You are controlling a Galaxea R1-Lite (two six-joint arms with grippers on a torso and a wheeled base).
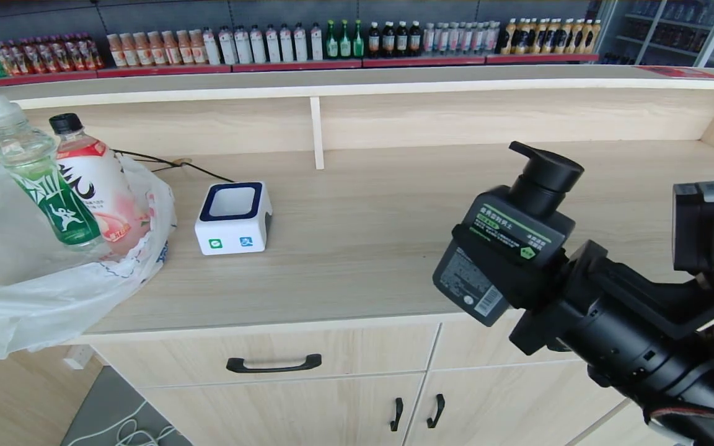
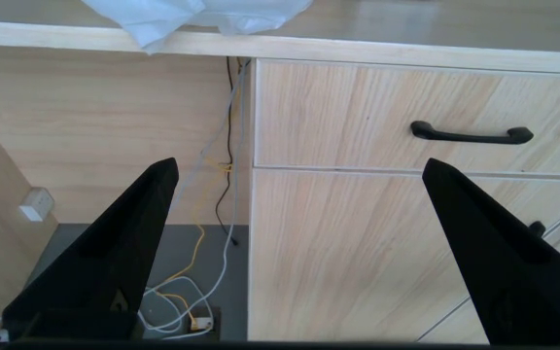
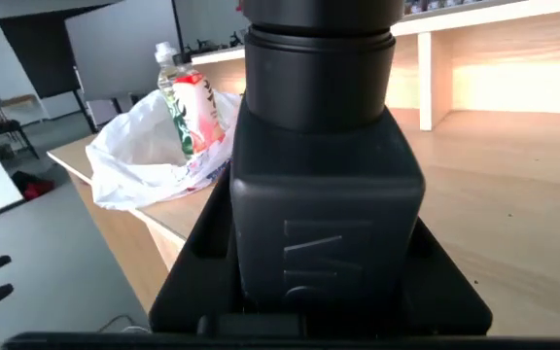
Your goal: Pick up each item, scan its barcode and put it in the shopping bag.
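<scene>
My right gripper (image 1: 552, 275) is shut on a black pump bottle (image 1: 506, 241) with a green and white label and a barcode on its lower side. It holds the bottle tilted above the counter's right front part. In the right wrist view the bottle (image 3: 324, 194) sits between that gripper's (image 3: 324, 292) fingers. A white scanner box (image 1: 233, 217) with a dark blue rim stands on the counter well to the bottle's left. At the far left the white plastic shopping bag (image 1: 16, 272) holds a green-labelled bottle (image 1: 47, 186) and a peach-labelled bottle (image 1: 100, 186). My left gripper (image 2: 299, 272) hangs open a little above counter height, facing the cabinet front.
A wooden divider (image 1: 316, 133) and a raised ledge back the counter (image 1: 382, 248). A black cable (image 1: 165, 162) runs behind the scanner. Drawers with black handles (image 1: 274, 364) sit under the counter. Rows of drinks (image 1: 344, 40) line the far shelf.
</scene>
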